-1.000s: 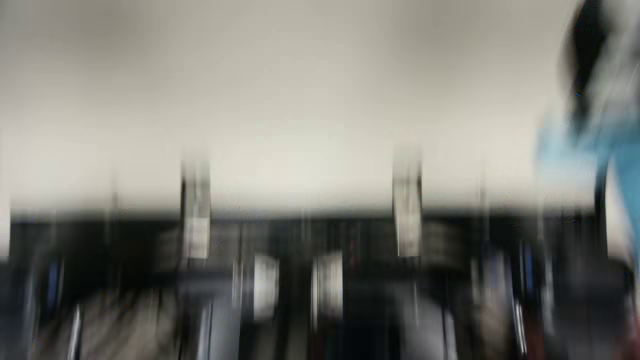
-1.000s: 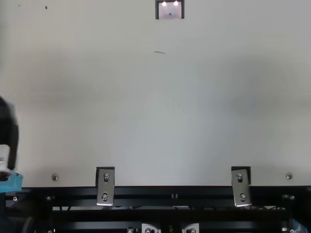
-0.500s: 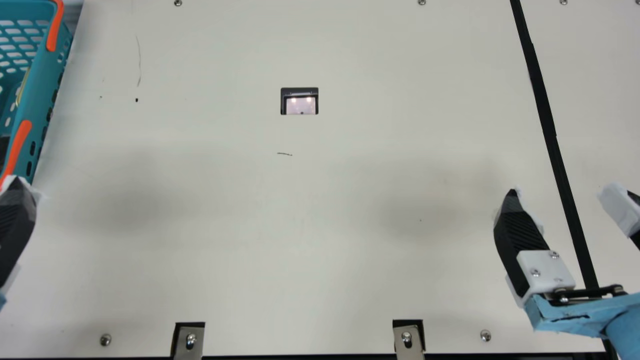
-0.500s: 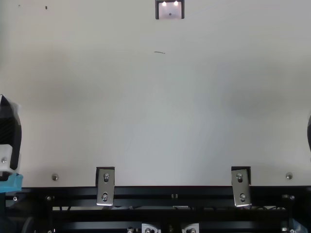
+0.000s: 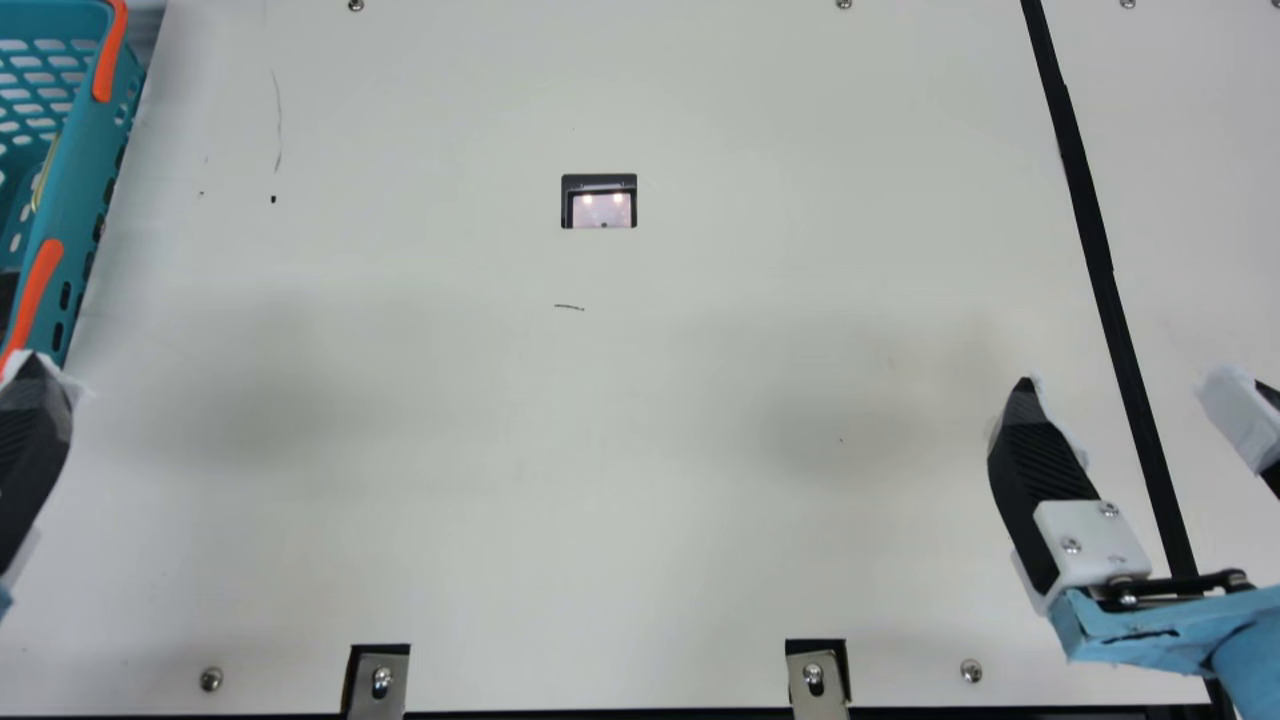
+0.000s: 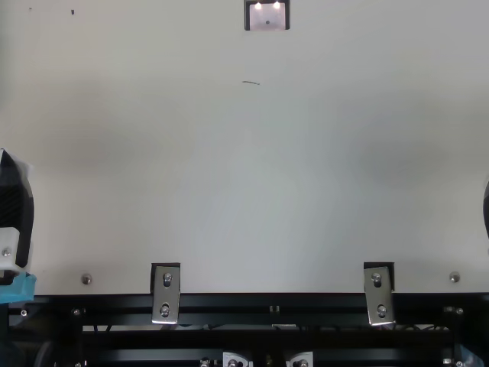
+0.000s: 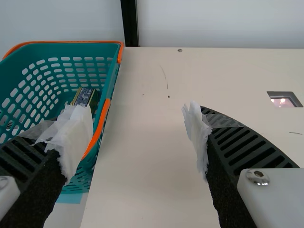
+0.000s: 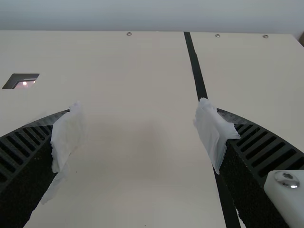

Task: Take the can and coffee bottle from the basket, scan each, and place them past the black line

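In the main view, the left gripper (image 5: 30, 430) is at 9 o'clock and the right gripper (image 5: 1120, 388) at 3 o'clock. Each has its 2 jaws wide apart, gripping nothing. The basket (image 5: 92, 150) sits between 9 and 10 o'clock; in the left wrist view it holds a dark item (image 7: 83, 96), which I cannot name as can or coffee bottle. The scanner window (image 5: 602, 212) is at 12 o'clock, the black line (image 5: 1095, 240) toward 2 and 3.
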